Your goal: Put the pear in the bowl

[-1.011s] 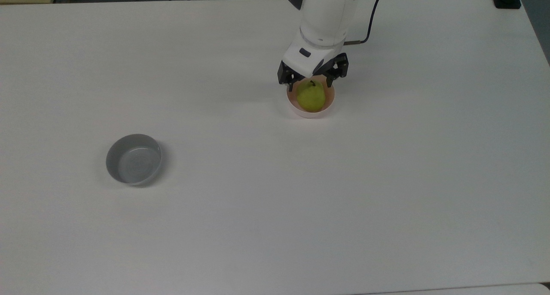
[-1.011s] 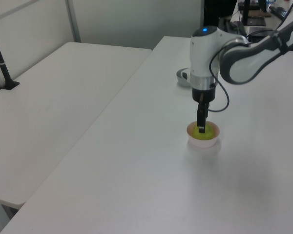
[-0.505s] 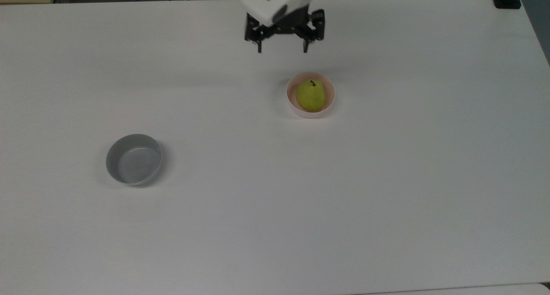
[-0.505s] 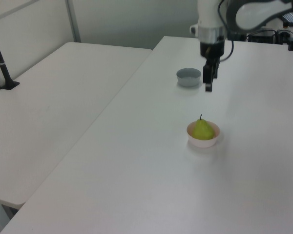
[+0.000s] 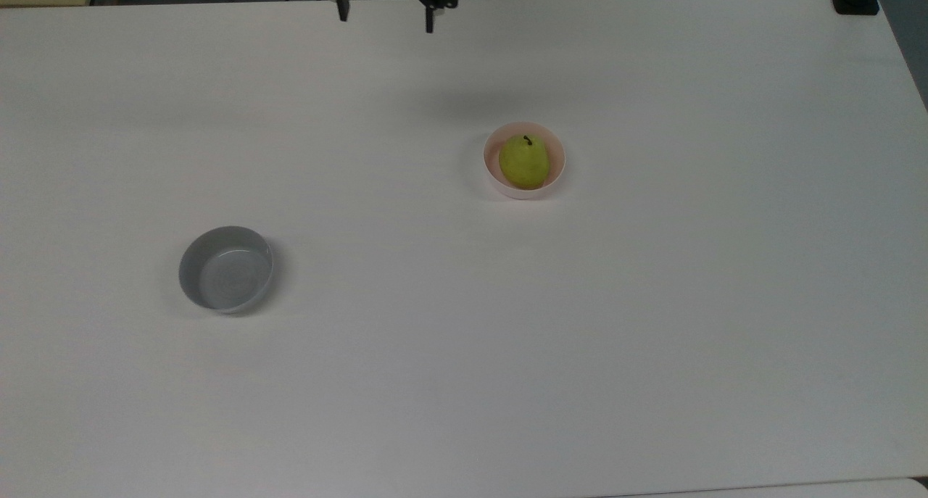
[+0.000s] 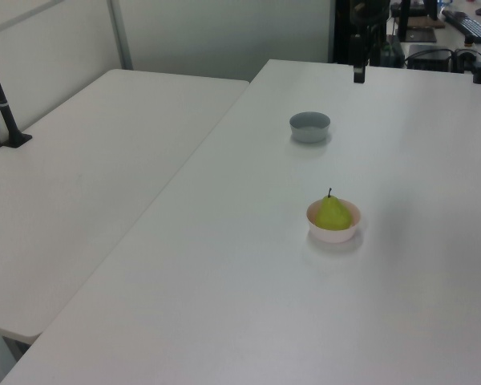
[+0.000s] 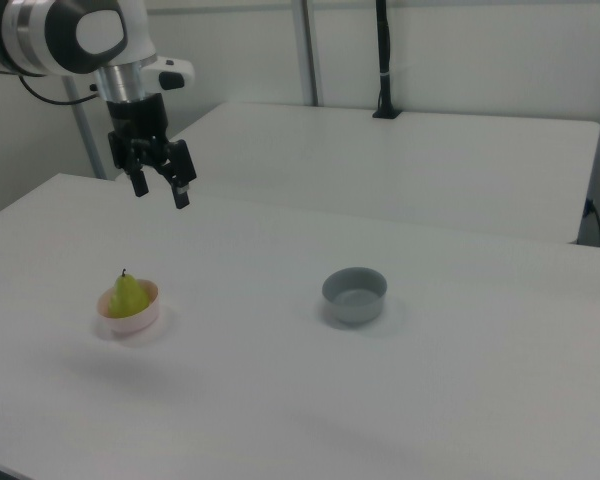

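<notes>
The yellow-green pear (image 5: 524, 162) (image 6: 333, 214) (image 7: 128, 294) rests upright inside the pale pink bowl (image 5: 556, 175) (image 6: 333, 235) (image 7: 138, 320), its dark stem pointing up. My gripper (image 5: 385, 15) (image 7: 160, 191) hangs open high above the table, well clear of the bowl, with nothing between its fingers. In the top view it sits at the top edge, up and to the left of the bowl. The left view shows one dark finger (image 6: 358, 70) near the top.
A shallower grey bowl (image 5: 226, 269) (image 6: 310, 127) (image 7: 355, 295) stands apart from the pink one, at the top view's lower left. The white table (image 5: 652, 338) spreads wide around both. A second white table (image 6: 88, 176) stands alongside.
My open gripper has lifted off the pear and away from the pink bowl, rising and drifting toward the top view's upper left. The pear stays in the bowl.
</notes>
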